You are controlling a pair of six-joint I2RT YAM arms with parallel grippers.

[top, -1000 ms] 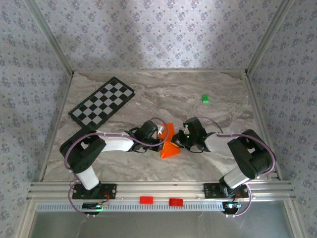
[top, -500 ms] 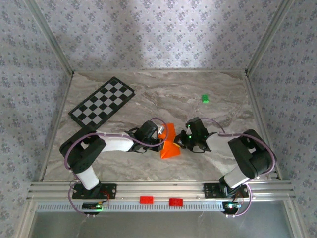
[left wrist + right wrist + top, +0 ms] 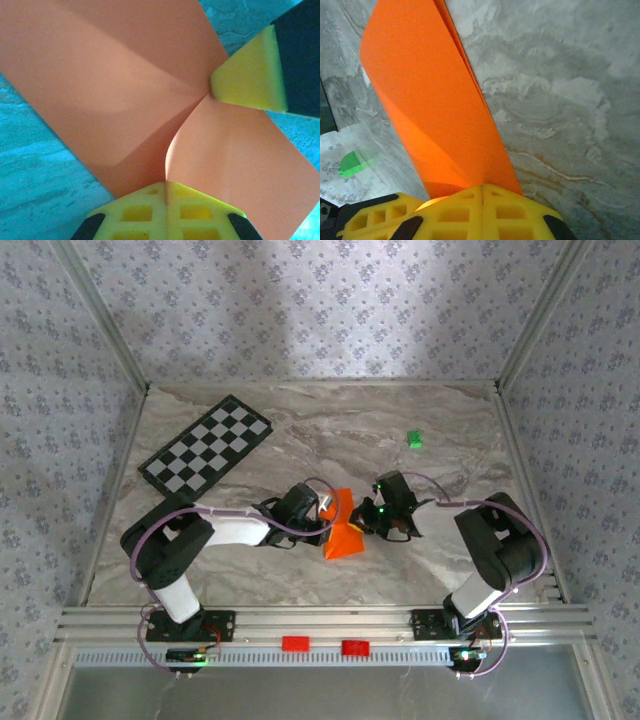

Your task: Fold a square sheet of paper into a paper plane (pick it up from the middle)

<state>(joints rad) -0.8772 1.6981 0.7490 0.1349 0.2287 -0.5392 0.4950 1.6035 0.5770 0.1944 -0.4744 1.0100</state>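
The square sheet of paper is bright orange and lies folded and creased between the two arms at mid table. My left gripper is shut on its left edge, the paper pinched between yellow fingertips. In the left wrist view the sheet shows diagonal creases and a raised flap. My right gripper is shut on the opposite edge. From the right wrist the sheet stands up as a narrow doubled strip out of the pads. The paper is a creased wedge, not a paper plane shape.
A black-and-white checkered board lies at the back left. A small green block sits at the back right. The marble table is bordered by metal rails and patterned walls.
The right arm's forearm has swung and its wrist has shifted slightly toward the back. The paper and the left arm have barely moved. Both grips hold.
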